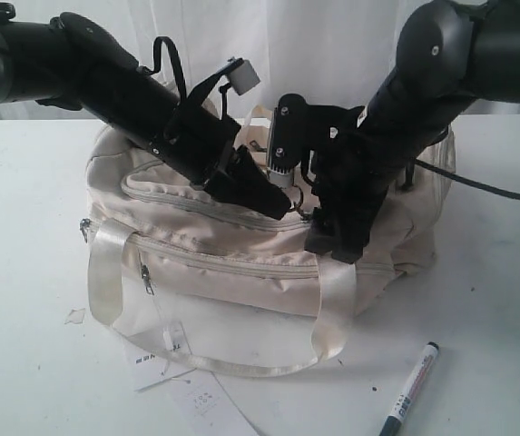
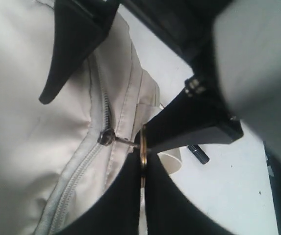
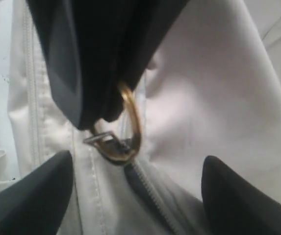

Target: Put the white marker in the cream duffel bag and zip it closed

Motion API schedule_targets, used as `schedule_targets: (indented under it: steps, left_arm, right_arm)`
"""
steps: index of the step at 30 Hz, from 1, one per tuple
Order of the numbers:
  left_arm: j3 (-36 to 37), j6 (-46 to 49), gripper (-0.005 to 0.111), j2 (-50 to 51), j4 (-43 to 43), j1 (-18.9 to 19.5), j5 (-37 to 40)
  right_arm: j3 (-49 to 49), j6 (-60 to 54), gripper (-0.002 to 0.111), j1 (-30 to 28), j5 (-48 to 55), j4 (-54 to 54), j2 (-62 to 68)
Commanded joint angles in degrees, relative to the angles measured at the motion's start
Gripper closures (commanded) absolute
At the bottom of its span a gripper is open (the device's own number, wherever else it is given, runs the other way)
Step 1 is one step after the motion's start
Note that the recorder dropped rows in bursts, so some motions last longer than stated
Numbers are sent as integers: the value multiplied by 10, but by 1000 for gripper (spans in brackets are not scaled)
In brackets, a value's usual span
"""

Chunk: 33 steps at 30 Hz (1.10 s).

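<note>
Print on white marker (image 1: 411,388) and paper tag (image 1: 198,400) too small to read

two black arms (image 1: 114,82) with a black cable (image 1: 477,184)

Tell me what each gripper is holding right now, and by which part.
The left gripper is shut on the gold ring pull of the zipper on the cream duffel bag. The right gripper is open and holds nothing.
</note>
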Motion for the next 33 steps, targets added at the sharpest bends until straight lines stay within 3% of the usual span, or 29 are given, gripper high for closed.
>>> schedule_targets:
  steps: [1,6,7,9,10,13,17,19,25,29,33]
  left_arm:
    - [5,-5,107,-9,-10,2,11]
    - [5,-5,107,-9,-10,2,11]
    - [5,-5,107,-9,-8,2,11]
    - [5,-5,107,-9,-7,2,8]
    - [5,-5,107,-9,-7,2,6]
    - [5,-7,107,-9,-4,2,2]
    - [5,-146,107,-9,140,8,-83]
    - [5,-205,107,-9,199,32,-104]
    - [5,-215,107,-10,176,167,-86]
    - [5,-209,107,-10,98,214,-51]
    - [5,-127,107,-10,22,240,27]
  right_arm:
    - [4,-7,46,0,5,-2,16]
    - [4,-6,78,0,19,-38,18]
    - [4,-6,91,0,34,-52,18]
    - [4,-6,106,0,54,-55,18]
    - [4,-5,108,0,56,-55,18]
    - [4,-1,108,0,56,-55,18]
    - [4,44,108,0,56,-55,18]
    - [4,54,108,0,56,-55,18]
    - [4,54,108,0,56,-55,18]
    - [4,54,108,0,56,-55,18]
    - [4,54,108,0,55,-55,18]
